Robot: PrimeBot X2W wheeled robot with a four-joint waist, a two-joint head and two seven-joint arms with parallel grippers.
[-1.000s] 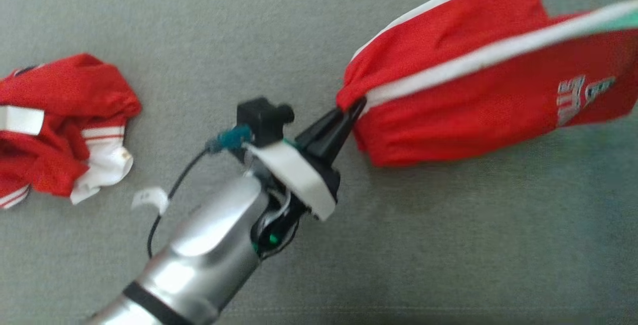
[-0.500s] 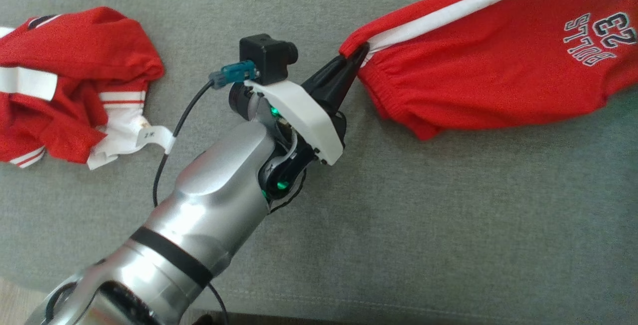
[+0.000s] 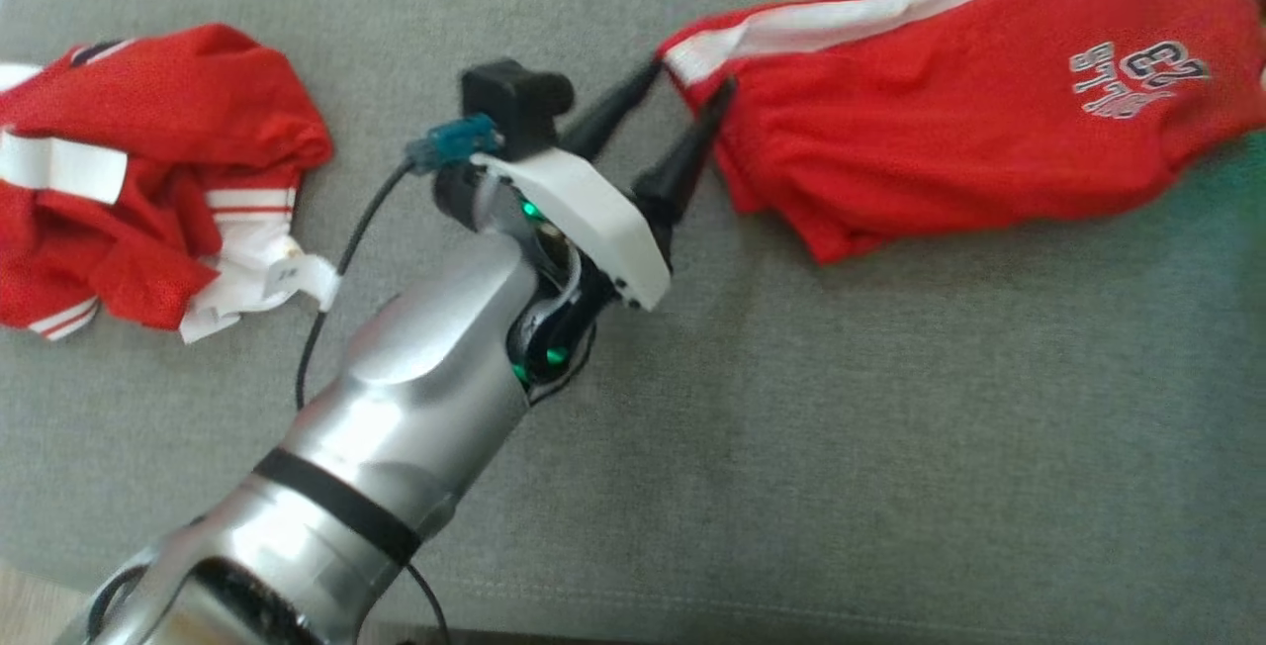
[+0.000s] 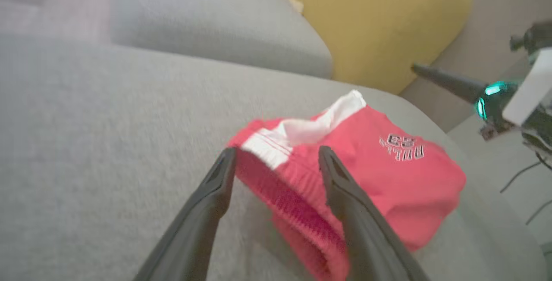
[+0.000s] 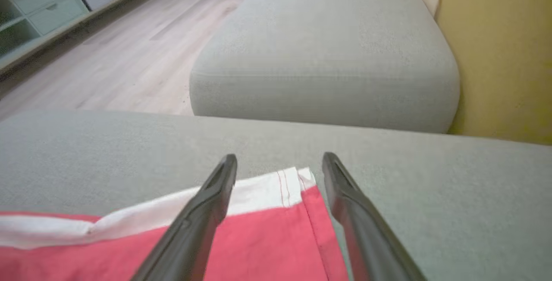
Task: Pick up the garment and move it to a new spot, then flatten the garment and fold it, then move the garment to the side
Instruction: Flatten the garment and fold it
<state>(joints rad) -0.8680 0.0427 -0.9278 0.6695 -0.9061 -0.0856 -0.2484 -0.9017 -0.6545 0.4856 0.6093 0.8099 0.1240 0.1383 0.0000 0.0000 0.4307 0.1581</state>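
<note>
The shorts [image 3: 940, 150] lie stretched along the sofa [image 3: 890, 447] seat, toward its right end, so relocation looks done and flattening is in hand. The left gripper [image 3: 690, 74] stands wide astride the waistband corner, clamping nothing; the right gripper [image 5: 280, 157] is wide too, over the hem corner (white stripe between its fingers). Next: draw the open left gripper back from the shorts, leaving them on the seat.

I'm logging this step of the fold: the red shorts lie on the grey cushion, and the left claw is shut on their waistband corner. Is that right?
Not quite. The red shorts do lie on the grey cushion, but the left claw is open, not shut. Its two dark fingers stand spread apart on either side of the waistband corner. The head view shows this, and the left wrist view confirms it.
</note>
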